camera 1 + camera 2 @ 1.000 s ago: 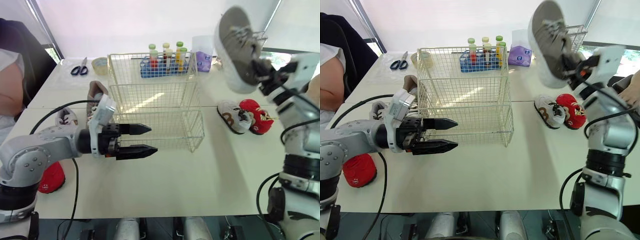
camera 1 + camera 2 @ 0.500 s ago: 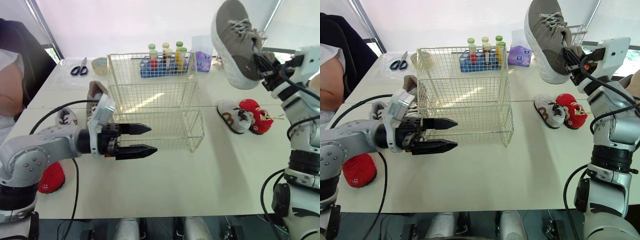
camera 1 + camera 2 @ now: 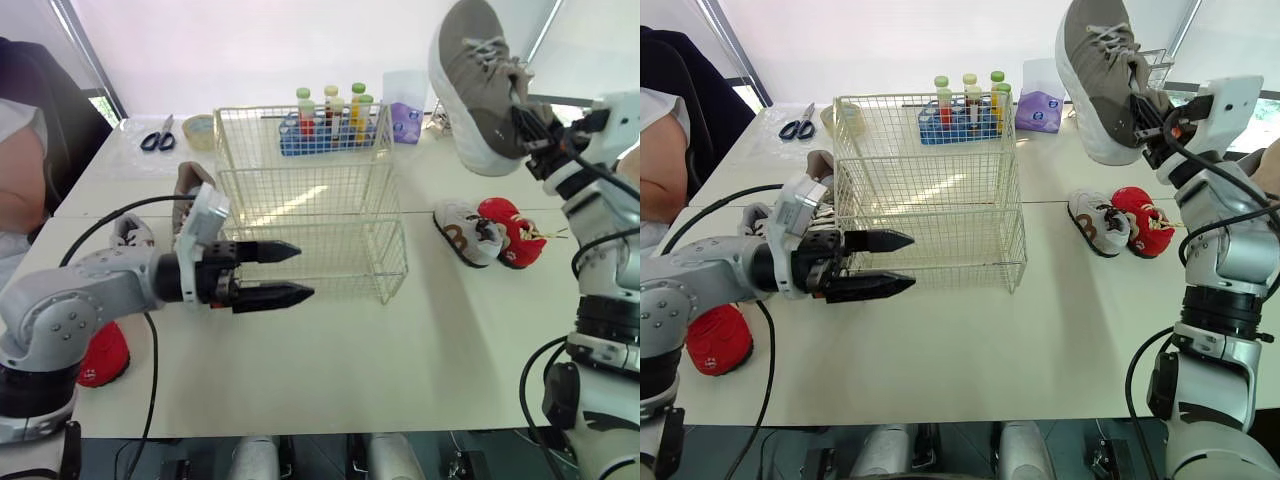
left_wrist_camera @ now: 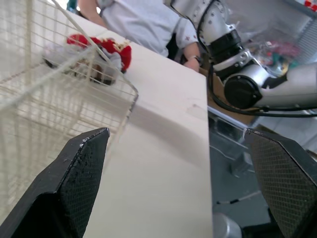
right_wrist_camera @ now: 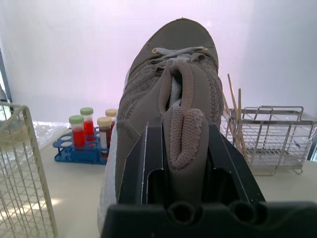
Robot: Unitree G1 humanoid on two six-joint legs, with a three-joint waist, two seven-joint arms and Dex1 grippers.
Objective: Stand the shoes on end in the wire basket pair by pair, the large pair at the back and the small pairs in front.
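Note:
My right gripper (image 3: pixel 528 118) is shut on the heel of a large grey shoe (image 3: pixel 478 85), held toe-up high above the table, right of the wire basket (image 3: pixel 310 200). In the right wrist view its fingers (image 5: pixel 142 163) clamp the grey shoe (image 5: pixel 171 94). The basket holds no shoes. My left gripper (image 3: pixel 285 272) is open at the basket's front left corner. The second large grey shoe (image 3: pixel 190 188) stands behind my left arm. A small white shoe (image 3: pixel 462 232) and a small red shoe (image 3: pixel 510 230) lie to the basket's right. Another white one (image 3: pixel 130 232) and a red one (image 3: pixel 103 355) lie on the left.
A blue rack of vials (image 3: pixel 330 125), scissors (image 3: pixel 158 135), a tape roll (image 3: pixel 200 128) and a purple packet (image 3: pixel 407 120) sit behind the basket. A small wire rack (image 3: pixel 1155 70) stands at the back right. A person (image 3: pixel 20 150) sits at the left edge.
My right gripper has lifted the grey shoe a little and turned it more upright, toe up. My left gripper has stayed almost still by the basket.

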